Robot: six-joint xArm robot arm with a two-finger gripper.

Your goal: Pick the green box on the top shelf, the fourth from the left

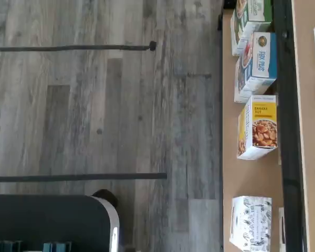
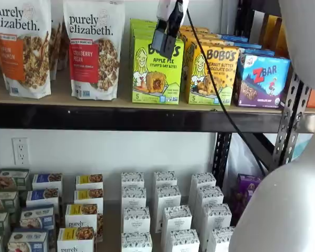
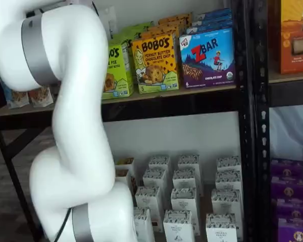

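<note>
Your green box [image 2: 157, 73] stands upright at the front of the top shelf [image 2: 121, 116], granola bag [image 2: 94, 48] on one side, yellow-orange box [image 2: 212, 75] touching the other; more green boxes line up behind it. In a shelf view the hand [image 2: 165, 41] hangs from above, its black fingers [image 2: 168, 29] in front of the green box's upper edge, a cable [image 2: 210, 84] trailing down across the yellow-orange box. You see the fingers side-on as one dark block, so the gap itself doesn't show; they stand fully spread with nothing between them. In the other shelf view the white arm [image 3: 76, 121] covers most of the green box [image 3: 116, 70]. Wrist view shows grey plank floor [image 1: 94, 115] and a lower shelf of cereal boxes [image 1: 257, 126].
</note>
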